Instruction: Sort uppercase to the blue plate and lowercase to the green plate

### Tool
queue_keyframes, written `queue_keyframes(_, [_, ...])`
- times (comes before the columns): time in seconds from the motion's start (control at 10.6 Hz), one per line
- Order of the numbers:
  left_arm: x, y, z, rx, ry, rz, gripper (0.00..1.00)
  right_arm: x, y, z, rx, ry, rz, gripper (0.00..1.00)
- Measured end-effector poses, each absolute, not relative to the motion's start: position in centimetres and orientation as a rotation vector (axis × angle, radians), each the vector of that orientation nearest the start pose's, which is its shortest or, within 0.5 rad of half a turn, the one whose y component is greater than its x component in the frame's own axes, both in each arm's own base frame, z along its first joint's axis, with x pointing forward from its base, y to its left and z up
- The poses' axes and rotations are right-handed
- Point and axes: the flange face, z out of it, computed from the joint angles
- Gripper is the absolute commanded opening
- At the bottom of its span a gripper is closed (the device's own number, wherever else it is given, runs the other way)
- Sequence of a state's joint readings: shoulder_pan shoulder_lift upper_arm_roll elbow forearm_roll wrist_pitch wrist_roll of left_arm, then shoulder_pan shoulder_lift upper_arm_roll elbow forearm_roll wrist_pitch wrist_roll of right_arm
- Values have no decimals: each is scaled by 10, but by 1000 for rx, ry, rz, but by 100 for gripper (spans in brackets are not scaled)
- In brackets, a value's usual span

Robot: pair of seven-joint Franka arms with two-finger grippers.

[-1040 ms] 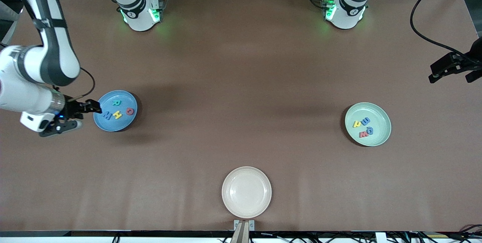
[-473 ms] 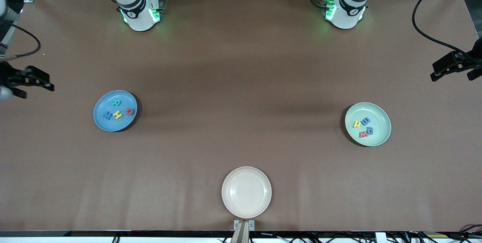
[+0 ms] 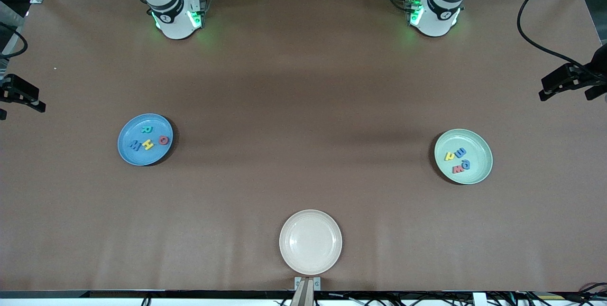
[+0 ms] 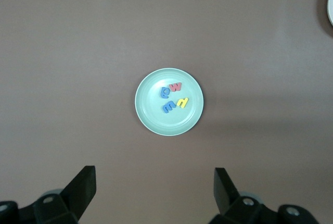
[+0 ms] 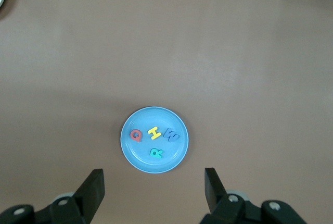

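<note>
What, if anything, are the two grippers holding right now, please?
Nothing is held. The left gripper and the right gripper are both open and empty, each high over the table.

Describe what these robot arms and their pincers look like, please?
White rounded bases with black bands and green glowing lights. Each arm ends in a black two-fingered pincer: the left pincer trails a black cable, as does the right pincer. Wrist views show flat black fingers.

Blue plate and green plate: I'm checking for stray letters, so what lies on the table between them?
Nothing: in the front view the brown table between the blue plate and green plate is bare.
</note>
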State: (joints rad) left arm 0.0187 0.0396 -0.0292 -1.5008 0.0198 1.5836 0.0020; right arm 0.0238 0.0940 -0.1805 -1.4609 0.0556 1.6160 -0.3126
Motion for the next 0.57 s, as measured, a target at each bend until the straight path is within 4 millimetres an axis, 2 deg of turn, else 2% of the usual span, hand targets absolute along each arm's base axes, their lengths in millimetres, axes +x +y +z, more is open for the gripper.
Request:
queue_keyframes(0.19, [569,-19,636,-3124,62,-64,100,577,-81,643,-3110,-148,-127,87])
queue_keyframes(0.47, [569,-44,632,-3126,93,-55,100,573,-56,655,-3105,-108,-129,90])
queue_keyframes(0.57, [569,-46,632,-3126,99,-54,100,574,-54,656,-3105,-107,-133,90])
